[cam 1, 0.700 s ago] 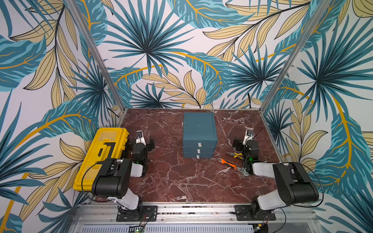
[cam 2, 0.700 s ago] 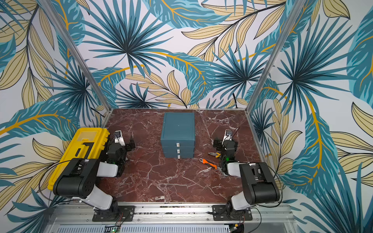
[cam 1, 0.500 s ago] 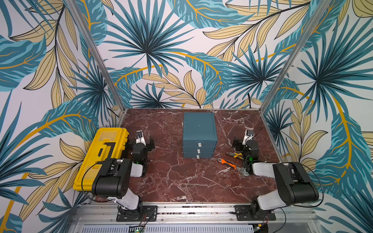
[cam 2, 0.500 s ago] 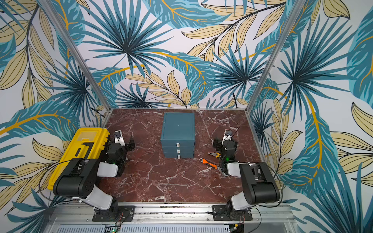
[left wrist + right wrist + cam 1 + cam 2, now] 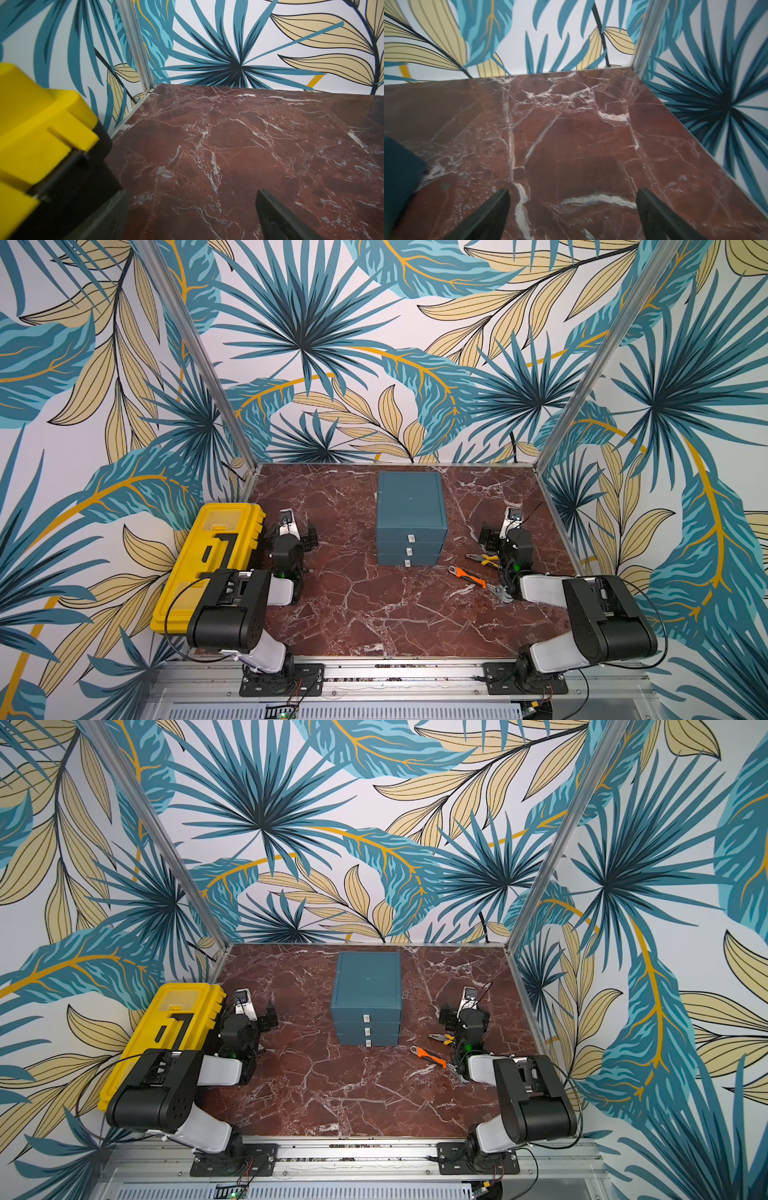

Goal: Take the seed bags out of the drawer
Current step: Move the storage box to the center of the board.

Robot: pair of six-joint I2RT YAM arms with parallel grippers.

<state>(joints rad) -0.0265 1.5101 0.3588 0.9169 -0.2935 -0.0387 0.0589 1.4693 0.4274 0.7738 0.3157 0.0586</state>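
leaf-print walls (image 5: 374,344), red marble floor (image 5: 353,605)

Count log | one teal cabinet (image 5: 411,499) was counted | three drawers (image 5: 395,549) were counted in its front | one yellow toolbox (image 5: 212,560) was counted | two tools were counted on the desk (image 5: 353,614): one pair of pliers (image 5: 482,559), one orange-handled tool (image 5: 471,577) | two robot arms were counted: left arm (image 5: 226,610), right arm (image 5: 602,614)

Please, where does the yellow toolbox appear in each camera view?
Top view: toolbox at the left edge of the table.
Top view: toolbox at the table's left edge.
Left wrist: toolbox close up, at the picture's edge.
Right wrist: not in it.
Landmark: the red marble table.
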